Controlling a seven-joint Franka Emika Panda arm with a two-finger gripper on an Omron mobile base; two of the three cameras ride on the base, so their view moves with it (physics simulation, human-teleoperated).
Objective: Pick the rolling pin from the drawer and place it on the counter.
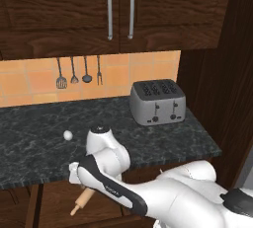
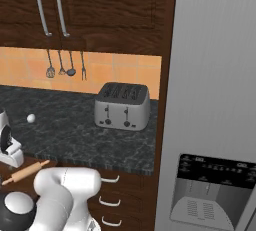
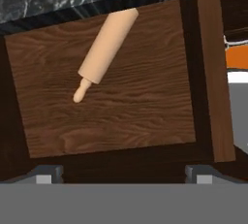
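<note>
Rolling pin [image 3: 107, 43] lies diagonally upper left on the drawer [image 3: 145, 106] floor, bare wood around; hand [image 3: 121, 177] released above.

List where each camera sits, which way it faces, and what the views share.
Left base view: behind-left of the arm, facing the counter, toaster; white arm lower right.
Right base view: behind-right, facing the counter, toaster, fridge; arm lower left.
Hand view: on the hand, looking down into the drawer; finger tips at bottom.
All share the rolling pin.
</note>
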